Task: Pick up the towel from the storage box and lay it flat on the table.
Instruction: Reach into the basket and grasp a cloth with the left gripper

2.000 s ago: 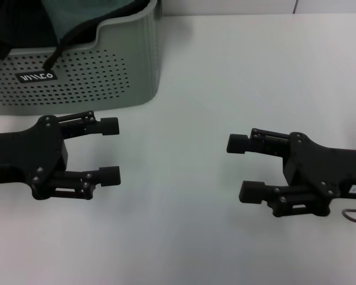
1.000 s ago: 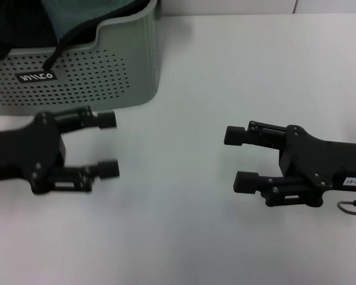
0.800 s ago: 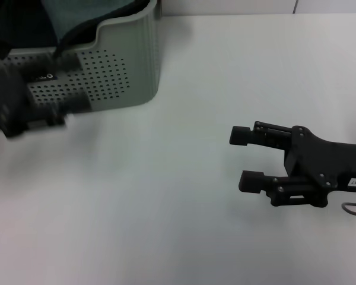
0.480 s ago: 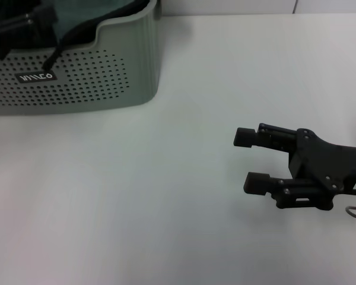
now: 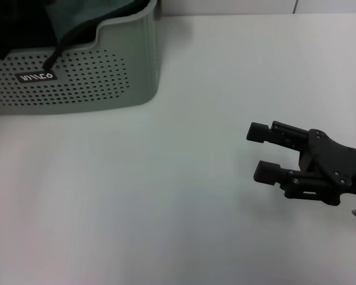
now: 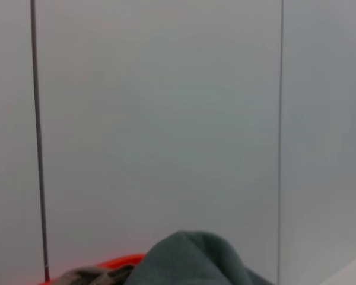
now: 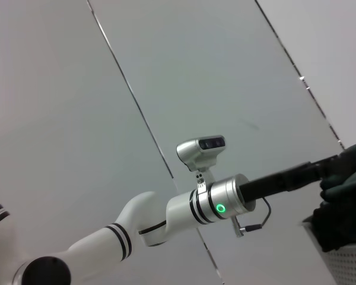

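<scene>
Storage box at the counter's far left corner, right gripper out by the right edge.

The storage box (image 5: 77, 71) stands on the counter (image 5: 178, 196) at its far left corner, with the towel (image 5: 77, 15) inside, a strap of it hanging over the front rim. The right gripper (image 5: 261, 153) hovers over the counter near the right edge, well apart from the box, its fingers (image 5: 260, 132) spread and pointing left. The left arm (image 7: 166, 219) reaches over the box.
</scene>
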`<state>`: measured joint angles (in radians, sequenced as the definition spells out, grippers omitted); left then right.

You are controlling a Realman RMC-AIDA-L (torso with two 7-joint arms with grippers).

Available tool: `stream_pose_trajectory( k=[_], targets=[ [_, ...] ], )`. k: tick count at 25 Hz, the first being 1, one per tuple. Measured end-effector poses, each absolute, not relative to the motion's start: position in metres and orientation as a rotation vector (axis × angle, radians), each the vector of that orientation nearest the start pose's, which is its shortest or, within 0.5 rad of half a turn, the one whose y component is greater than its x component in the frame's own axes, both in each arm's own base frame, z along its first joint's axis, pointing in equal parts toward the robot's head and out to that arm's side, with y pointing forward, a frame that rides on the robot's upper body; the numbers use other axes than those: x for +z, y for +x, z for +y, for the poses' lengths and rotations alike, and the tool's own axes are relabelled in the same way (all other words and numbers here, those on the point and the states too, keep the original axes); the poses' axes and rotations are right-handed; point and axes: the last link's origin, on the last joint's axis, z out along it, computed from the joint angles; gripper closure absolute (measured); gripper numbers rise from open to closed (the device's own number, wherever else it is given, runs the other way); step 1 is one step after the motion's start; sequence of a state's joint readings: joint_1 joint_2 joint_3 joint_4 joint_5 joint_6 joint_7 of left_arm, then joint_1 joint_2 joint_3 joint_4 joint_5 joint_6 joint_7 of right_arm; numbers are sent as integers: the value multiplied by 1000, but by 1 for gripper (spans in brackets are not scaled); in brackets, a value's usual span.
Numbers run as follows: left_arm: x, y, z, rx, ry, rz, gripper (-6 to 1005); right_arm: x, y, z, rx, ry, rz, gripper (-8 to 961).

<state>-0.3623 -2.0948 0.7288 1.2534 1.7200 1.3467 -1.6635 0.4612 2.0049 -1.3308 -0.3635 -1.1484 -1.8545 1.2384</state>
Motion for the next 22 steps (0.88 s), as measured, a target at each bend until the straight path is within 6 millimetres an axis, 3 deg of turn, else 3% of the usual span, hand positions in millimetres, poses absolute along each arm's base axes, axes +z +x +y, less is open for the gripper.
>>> stream_pose_trajectory(
  k=[8, 22],
  targets=[
    [107, -224, 375, -683, -2224, -478, 203, -13, 225, 265, 1529, -2753, 611, 120],
    [106, -215, 383, -757, -2221, -567, 222, -16, 232, 262, 1507, -2738, 603, 122]
  ],
)
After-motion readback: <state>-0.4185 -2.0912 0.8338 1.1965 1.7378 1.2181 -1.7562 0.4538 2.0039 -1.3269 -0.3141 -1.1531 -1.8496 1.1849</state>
